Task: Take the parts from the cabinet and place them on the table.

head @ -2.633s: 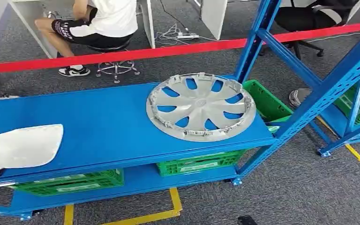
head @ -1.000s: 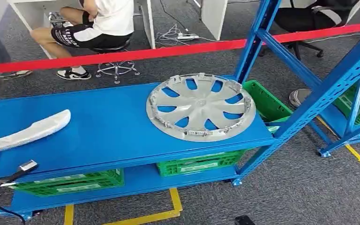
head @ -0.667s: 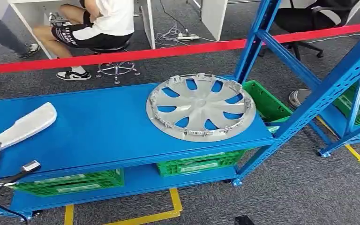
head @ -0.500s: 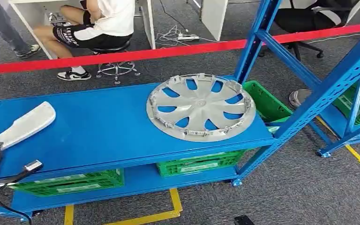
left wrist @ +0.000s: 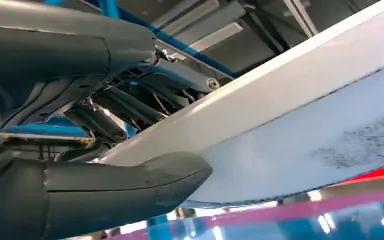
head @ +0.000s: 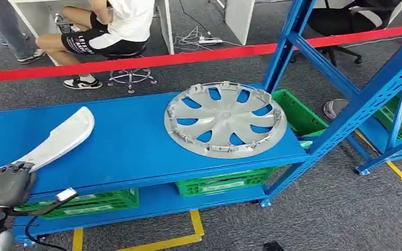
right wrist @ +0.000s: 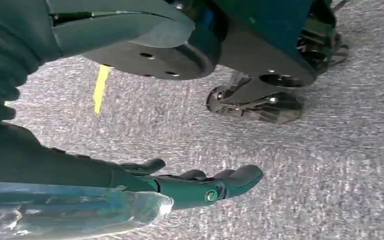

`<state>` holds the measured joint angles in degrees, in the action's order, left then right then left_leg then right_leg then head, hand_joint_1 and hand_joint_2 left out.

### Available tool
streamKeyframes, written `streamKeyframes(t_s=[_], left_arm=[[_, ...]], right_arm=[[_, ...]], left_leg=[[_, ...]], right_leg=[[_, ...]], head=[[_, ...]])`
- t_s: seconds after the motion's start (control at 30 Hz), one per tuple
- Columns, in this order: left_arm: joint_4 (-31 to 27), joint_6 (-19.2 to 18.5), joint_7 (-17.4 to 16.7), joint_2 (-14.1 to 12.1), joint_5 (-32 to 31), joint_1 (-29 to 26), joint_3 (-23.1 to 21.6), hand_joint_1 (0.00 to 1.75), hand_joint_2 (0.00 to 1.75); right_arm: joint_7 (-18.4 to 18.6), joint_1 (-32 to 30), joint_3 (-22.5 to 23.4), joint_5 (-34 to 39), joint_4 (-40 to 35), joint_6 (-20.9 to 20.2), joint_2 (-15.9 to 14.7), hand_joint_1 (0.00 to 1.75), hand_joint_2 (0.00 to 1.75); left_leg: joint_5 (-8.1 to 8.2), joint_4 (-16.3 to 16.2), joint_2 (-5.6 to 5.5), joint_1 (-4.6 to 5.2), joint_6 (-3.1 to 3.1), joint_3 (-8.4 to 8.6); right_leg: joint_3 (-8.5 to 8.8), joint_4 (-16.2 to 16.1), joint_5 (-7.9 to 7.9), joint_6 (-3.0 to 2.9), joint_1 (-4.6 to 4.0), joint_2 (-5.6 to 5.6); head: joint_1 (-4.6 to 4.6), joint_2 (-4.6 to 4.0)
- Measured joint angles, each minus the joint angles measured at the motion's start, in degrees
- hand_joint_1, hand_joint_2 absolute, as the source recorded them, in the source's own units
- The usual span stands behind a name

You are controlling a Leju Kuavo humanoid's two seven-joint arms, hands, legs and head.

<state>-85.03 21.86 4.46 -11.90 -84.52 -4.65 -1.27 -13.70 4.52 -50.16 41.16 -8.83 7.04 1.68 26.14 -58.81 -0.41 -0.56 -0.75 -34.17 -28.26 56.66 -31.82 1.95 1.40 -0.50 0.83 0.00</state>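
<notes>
A silver hubcap (head: 225,119) lies flat on the right part of the blue shelf (head: 131,151). At the shelf's left front edge my left hand (head: 4,186) grips one end of a long white curved panel (head: 58,140), which slants over the shelf with its far tip pointing away from me. Close up, the thumb (left wrist: 130,192) presses one face of the white panel (left wrist: 305,115) and the dark fingers (left wrist: 117,107) wrap the other side. My right hand (right wrist: 195,185) hangs over grey carpet, fingers stretched out, holding nothing.
Green crates (head: 220,183) sit on the lower shelf, another green crate (head: 296,112) stands behind the hubcap. Blue rack uprights (head: 288,44) rise at the right. A red barrier tape (head: 136,60) runs behind the shelf; a person (head: 110,26) sits on a stool beyond it.
My left hand has come further into view, moving right along the shelf's front edge. The white panel has shifted right with it and its far tip reaches further across the shelf.
</notes>
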Motion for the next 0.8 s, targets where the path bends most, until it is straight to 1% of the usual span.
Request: streamKeyframes(t_s=[0.07,0.13,0.23,0.27,0.3,0.33,0.37,0.4,0.43,0.47,0.5,0.53,0.57,0.6,0.63,0.67,0.7,0.73,0.77,0.8], left_arm=[[-2.3,1.1,-0.2,0.9,-0.3,-1.2,0.0,1.75,1.75],[-5.5,4.0,-0.9,2.2,-1.8,-2.7,0.0,1.75,1.75],[-11.3,9.1,-2.9,4.7,-3.6,-5.4,0.0,1.75,1.75],[-13.1,10.3,-3.1,5.4,-3.7,-6.3,0.0,1.75,1.75],[-14.9,11.4,-3.3,6.4,-3.7,-7.1,-0.1,1.75,1.75],[-16.6,11.9,-3.4,7.1,-3.7,-7.8,-0.2,1.75,1.75],[-18.1,12.1,-3.4,7.7,-3.7,-8.4,-0.3,1.75,1.75],[-19.2,12.5,-3.4,8.2,-3.7,-8.8,-0.4,1.75,1.75],[-20.1,12.8,-3.4,8.8,-3.7,-9.2,-0.5,1.75,1.75],[-20.7,13.2,-3.2,9.3,-3.7,-9.7,-0.6,1.75,1.75],[-21.2,13.7,-3.0,9.7,-3.7,-10.1,-0.7,1.75,1.75],[-21.6,14.0,-2.6,10.0,-3.7,-10.5,-0.8,1.75,1.75],[-22.1,14.4,-2.1,10.6,-3.7,-11.0,-1.0,1.75,1.75],[-22.6,14.9,-1.7,11.2,-3.7,-11.4,-1.2,1.75,1.75],[-23.1,15.3,-1.3,11.8,-3.7,-11.8,-1.4,1.75,1.75],[-23.7,15.7,-1.2,12.5,-3.7,-12.3,-1.7,1.75,1.75],[-24.1,15.9,-1.1,12.9,-3.7,-12.7,-1.9,1.75,1.75],[-24.5,16.1,-0.9,13.1,-3.7,-12.9,-2.1,1.75,1.75],[-24.9,16.2,-0.7,13.5,-3.7,-13.1,-2.4,1.75,1.75],[-25.2,16.3,-0.5,13.8,-3.7,-13.5,-2.7,1.75,1.75]], right_arm=[[0.0,0.0,0.0,0.2,0.0,0.3,0.1,0.0,1.75],[0.0,-0.2,0.0,0.5,0.0,0.5,0.1,0.0,1.75],[0.1,-0.3,0.0,1.1,0.0,1.0,0.3,0.0,1.75],[0.1,-0.3,0.0,1.2,0.0,1.2,0.3,0.0,1.75],[0.1,-0.4,0.0,1.4,0.0,1.2,0.4,0.0,1.75],[0.1,-0.4,0.0,1.5,0.0,1.3,0.4,0.0,1.75],[0.1,-0.4,0.0,1.6,0.0,1.3,0.4,0.0,1.75],[0.1,-0.3,0.0,1.7,0.0,1.3,0.4,0.0,1.75],[0.1,-0.3,0.0,1.9,0.0,1.3,0.4,0.0,1.75],[0.0,-0.4,0.0,2.1,0.0,1.2,0.4,0.0,1.75],[0.0,-0.4,0.0,2.3,0.0,1.1,0.4,0.0,1.75],[-0.4,-0.4,0.0,2.3,0.0,0.8,0.4,0.0,1.75],[-1.1,-0.4,0.1,2.4,0.0,0.5,0.4,0.0,1.75],[-1.6,-0.5,0.1,2.4,0.0,0.2,0.4,0.0,1.75],[-2.2,-0.6,0.1,2.5,0.0,-0.2,0.4,0.0,1.75],[-2.7,-0.6,0.1,2.6,0.0,-0.6,0.3,0.0,1.75],[-3.0,-0.5,0.1,2.7,0.0,-1.0,0.3,0.0,1.75],[-3.3,-0.6,0.1,2.7,0.0,-1.3,0.3,0.0,1.75],[-3.6,-0.6,0.1,2.8,0.0,-1.5,0.3,0.0,1.75],[-3.8,-0.7,0.1,2.8,0.0,-1.8,0.3,0.0,1.75]], left_leg=[[0.08,0.0,0.02,0.1,0.12,0.0],[0.17,-0.1,0.02,0.25,0.27,0.0],[0.47,-0.3,0.02,0.59,0.76,0.0],[0.58,-0.3,0.02,0.71,0.98,0.02],[0.29,-0.3,0.01,0.76,1.31,0.08],[-0.07,0.6,0.09,0.52,1.82,0.24],[-0.34,1.1,0.29,0.3,2.08,0.66],[-0.49,1.2,0.33,0.3,2.33,0.66],[-0.48,1.1,0.35,0.34,2.38,0.56],[-0.49,1.1,0.4,0.51,2.4,0.52],[-0.51,1.1,0.46,0.64,2.43,0.46],[-0.53,1.1,0.47,0.73,2.43,0.47],[-0.57,1.1,0.47,0.8,2.41,0.48],[-0.62,1.1,0.43,0.82,2.35,0.47],[-0.69,0.9,0.36,0.81,2.23,0.47],[-0.74,0.8,0.33,0.81,2.08,0.43],[-0.9,0.7,0.29,1.05,1.64,0.14],[-1.29,0.6,0.26,0.97,1.04,-0.05],[-1.57,0.6,0.26,0.88,0.68,-0.17],[-1.94,0.8,0.26,0.69,0.17,-0.19]], right_leg=[[0.05,0.0,0.01,0.08,0.11,-0.08],[0.03,0.0,-0.05,0.34,0.27,-0.06],[0.1,-0.1,-0.15,0.71,0.59,-0.07],[0.2,-0.3,-0.15,0.95,0.71,-0.06],[0.53,-0.5,0.2,1.4,0.77,-0.08],[1.02,-0.5,-0.02,1.59,0.72,-0.06],[0.28,0.5,-1.3,1.43,0.7,0.09],[-0.9,3.2,-3.18,1.3,0.5,0.19],[-2.88,7.6,-5.56,1.22,0.44,0.18],[-5.37,12.8,-7.79,1.12,0.36,0.17],[-7.19,16.4,-8.71,1.05,0.29,0.18],[-7.73,17.4,-8.13,0.95,0.29,0.18],[-7.04,15.8,-6.21,0.82,0.29,0.19],[-5.35,12.3,-3.69,0.65,0.29,0.19],[-2.91,7.3,-1.14,0.5,0.27,0.2],[-0.36,2.3,0.41,0.27,0.27,0.2],[0.98,0.9,-0.34,0.22,-0.02,0.14],[0.16,1.1,0.4,0.07,-0.21,0.01],[-0.07,1.0,0.41,0.02,-0.31,-0.02],[-0.22,1.1,0.62,-0.33,-0.5,-0.08]], head=[[0.04,0.0],[0.02,0.0],[0.04,0.0],[0.04,0.0],[0.07,0.0],[0.04,0.0],[-0.07,0.0],[-0.15,0.0],[-0.31,0.0],[-0.31,0.0],[-0.33,0.0],[-0.28,0.0],[-0.31,0.0],[-0.33,0.0],[-0.35,0.0],[-0.37,0.0],[-0.31,0.0],[-0.17,0.0],[-0.33,0.0],[-0.19,0.0]])
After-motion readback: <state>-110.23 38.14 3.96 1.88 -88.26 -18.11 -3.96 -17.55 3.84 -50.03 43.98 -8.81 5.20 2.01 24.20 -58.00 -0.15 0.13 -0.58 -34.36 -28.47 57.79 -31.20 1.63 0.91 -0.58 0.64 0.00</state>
